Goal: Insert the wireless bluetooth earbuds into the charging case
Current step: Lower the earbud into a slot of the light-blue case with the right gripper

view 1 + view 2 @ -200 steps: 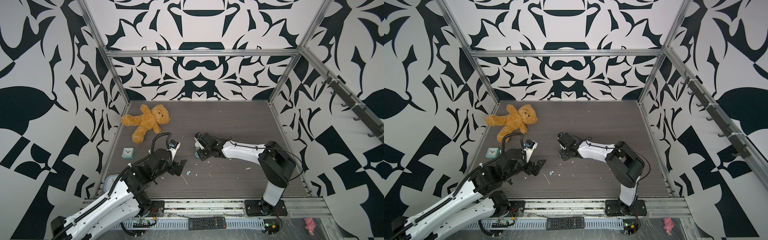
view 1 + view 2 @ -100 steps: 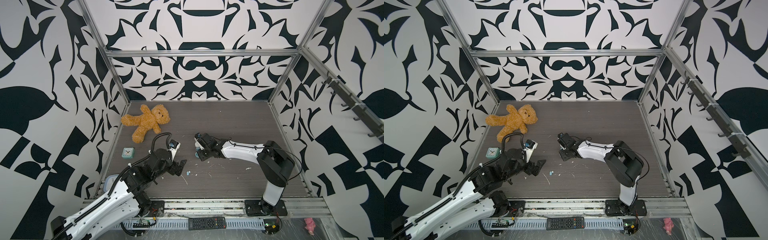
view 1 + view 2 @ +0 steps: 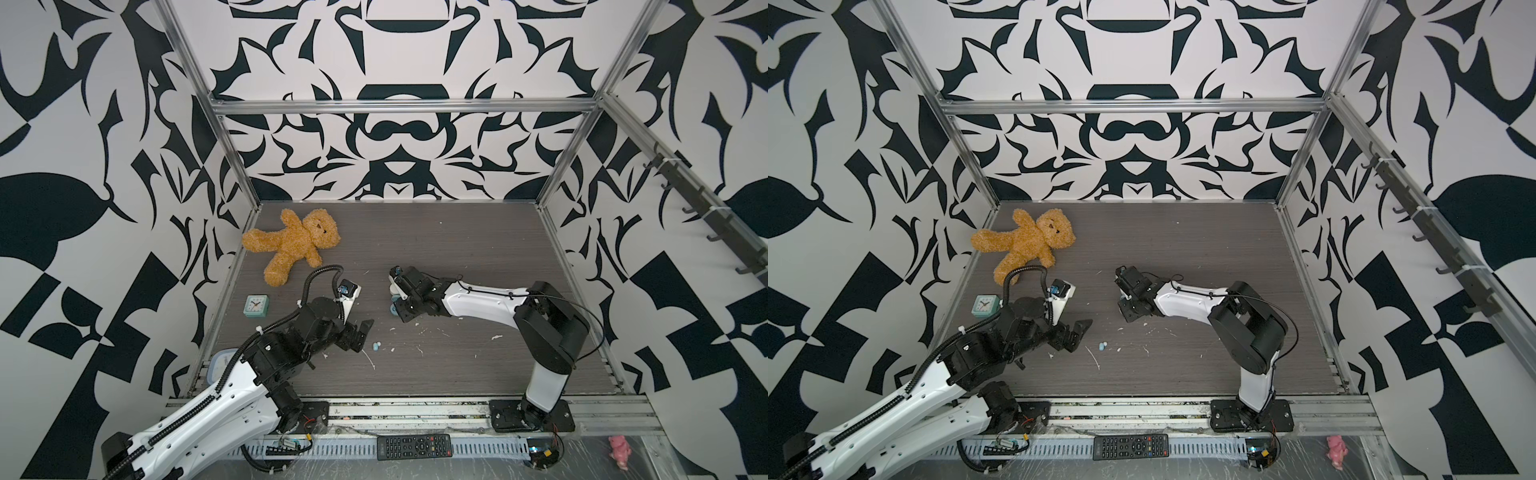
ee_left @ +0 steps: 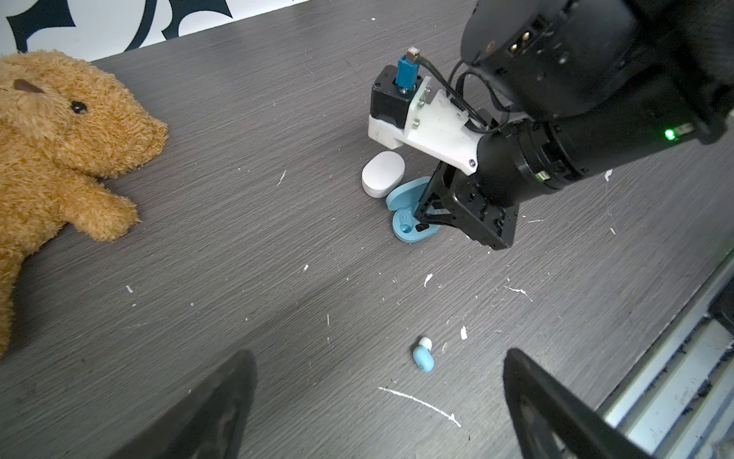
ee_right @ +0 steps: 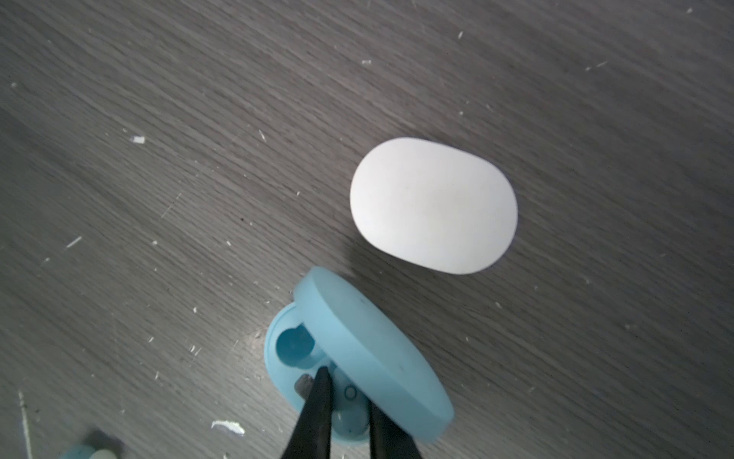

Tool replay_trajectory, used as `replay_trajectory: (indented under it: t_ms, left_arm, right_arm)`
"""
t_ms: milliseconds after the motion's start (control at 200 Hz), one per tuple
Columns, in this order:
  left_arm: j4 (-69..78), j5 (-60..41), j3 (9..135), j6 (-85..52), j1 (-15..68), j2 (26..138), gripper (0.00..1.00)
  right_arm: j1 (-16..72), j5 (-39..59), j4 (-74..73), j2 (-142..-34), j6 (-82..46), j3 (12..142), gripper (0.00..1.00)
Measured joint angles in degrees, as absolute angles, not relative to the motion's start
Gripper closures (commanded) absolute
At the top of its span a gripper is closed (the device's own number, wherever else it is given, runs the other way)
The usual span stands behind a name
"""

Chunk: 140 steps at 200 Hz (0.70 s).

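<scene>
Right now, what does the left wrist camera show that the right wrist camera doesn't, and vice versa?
Only the left wrist view shows the teddy bear, the whole of a loose light blue earbud on the table and the open left claw. Both show the right claw, but only the right wrist view shows it from behind, its fingers nearly together, tips down. Both show the closed white case beside the open blue charging case.

Black-white patterned walls (image 3: pixel 395 158); grey woodgrain floor (image 3: pixel 457 249); aluminium frame rails (image 3: pixel 399 106).
</scene>
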State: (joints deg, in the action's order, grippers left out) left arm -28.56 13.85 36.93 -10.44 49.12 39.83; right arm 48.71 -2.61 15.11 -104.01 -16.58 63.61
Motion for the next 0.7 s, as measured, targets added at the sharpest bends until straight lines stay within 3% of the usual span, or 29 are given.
replay_trajectory:
  t_ms: [700]
  left_arm:
    - [-28.56,13.65,36.93,-10.44,49.12,39.83,0.01]
  right_arm:
    - [48.69,-2.74,15.31,-104.01,-16.88,63.64,0.78]
